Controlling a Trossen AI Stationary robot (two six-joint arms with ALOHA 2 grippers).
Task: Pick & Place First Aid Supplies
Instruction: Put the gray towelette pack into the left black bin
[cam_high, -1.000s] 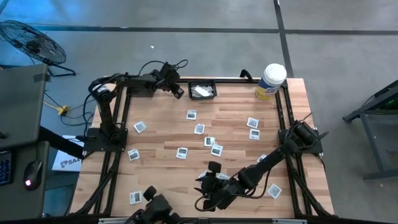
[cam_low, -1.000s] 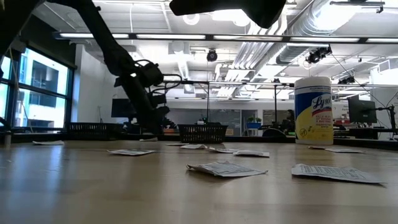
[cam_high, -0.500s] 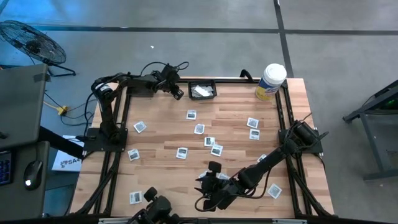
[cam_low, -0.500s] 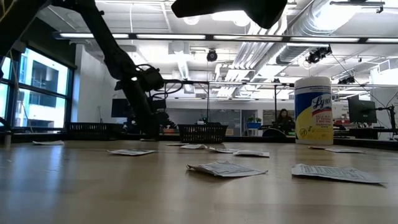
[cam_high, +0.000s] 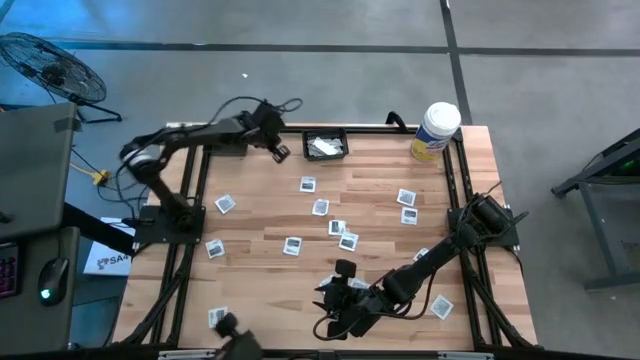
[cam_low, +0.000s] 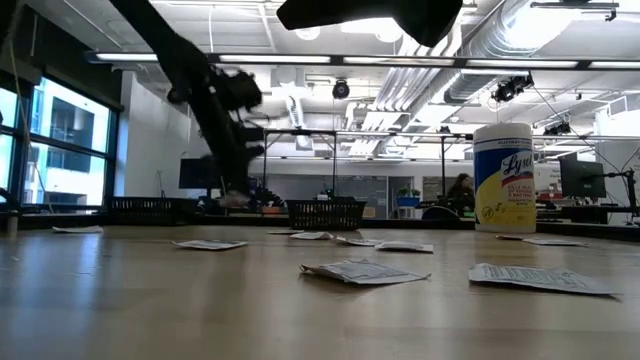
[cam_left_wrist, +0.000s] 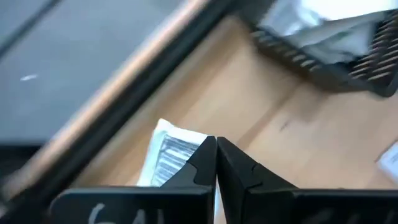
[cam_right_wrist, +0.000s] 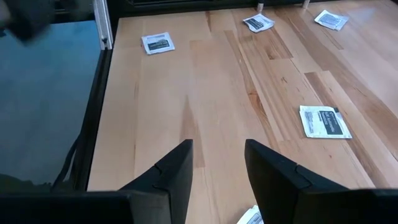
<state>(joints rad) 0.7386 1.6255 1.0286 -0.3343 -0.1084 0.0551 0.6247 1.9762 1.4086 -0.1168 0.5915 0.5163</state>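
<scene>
Change since earlier frames: left arm has swung at its base and elbow; left tool (cam_high: 281, 153) has stayed near the far-left corner, just beside the black tray (cam_high: 343, 152); right arm unchanged.
Left tool: fingers pressed together, tips touching in its wrist view; a white packet (cam_left_wrist: 169, 153) is held in the tips, lifted off the wood.
Right tool (cam_right_wrist: 217, 163): fingers spread, nothing between them; waits low over the near edge of the surface (cam_high: 380, 228).
Step in hand: judged as the left arm between a pick and the drop at the tray.
Next move calls for: parting the fingers, then lowering flat onto a single packet, since these lie thin against the wood.
First aid supplies (cam_high: 320, 207): small flat white squares with dark printed centres, scattered well apart across the middle and near parts of the surface; several already lie in the tray.
Tray: black mesh, at the far edge, holding pale packets.
Other item: white tub (cam_high: 436, 131) with yellow label, far-right corner, upright.
</scene>
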